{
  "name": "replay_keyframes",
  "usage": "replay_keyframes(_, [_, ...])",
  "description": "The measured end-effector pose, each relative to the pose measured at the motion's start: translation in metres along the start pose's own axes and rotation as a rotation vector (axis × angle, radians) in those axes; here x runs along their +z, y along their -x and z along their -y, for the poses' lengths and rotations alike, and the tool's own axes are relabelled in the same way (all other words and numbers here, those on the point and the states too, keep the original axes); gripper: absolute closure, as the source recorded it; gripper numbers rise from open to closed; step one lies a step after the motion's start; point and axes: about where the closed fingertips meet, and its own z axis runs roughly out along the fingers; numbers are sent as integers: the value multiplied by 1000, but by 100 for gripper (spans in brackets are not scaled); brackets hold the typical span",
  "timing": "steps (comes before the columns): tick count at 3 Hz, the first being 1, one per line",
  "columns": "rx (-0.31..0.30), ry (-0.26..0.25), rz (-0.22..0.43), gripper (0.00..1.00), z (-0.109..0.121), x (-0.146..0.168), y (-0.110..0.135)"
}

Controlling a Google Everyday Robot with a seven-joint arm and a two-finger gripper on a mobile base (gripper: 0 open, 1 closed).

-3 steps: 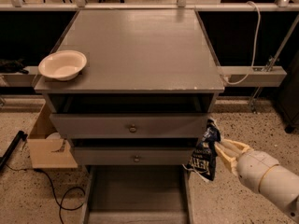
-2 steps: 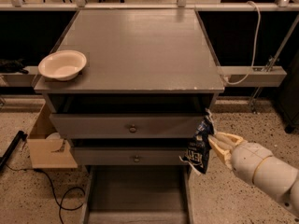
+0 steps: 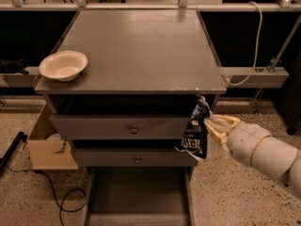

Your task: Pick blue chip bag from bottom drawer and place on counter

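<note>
The pincer (image 3: 210, 126) was clamped on the blue chip bag (image 3: 196, 135), which hung clear of the open bottom drawer (image 3: 136, 197), just under the counter (image 3: 141, 51) at its front right corner. The carry looked underway. Next, the bag needed lifting above that front edge, then moving in over the top.
</note>
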Motion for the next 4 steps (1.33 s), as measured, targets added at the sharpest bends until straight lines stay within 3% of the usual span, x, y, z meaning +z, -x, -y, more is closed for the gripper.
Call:
replay_keyframes(1, [-10, -13, 16, 100, 14, -2, 20])
replay_keyframes(2, [8, -60, 58, 100, 43, -17, 38])
replay_keyframes(3, [8, -60, 58, 100, 43, -17, 38])
replay_keyframes(4, [-73, -51, 95, 100, 45, 0, 88])
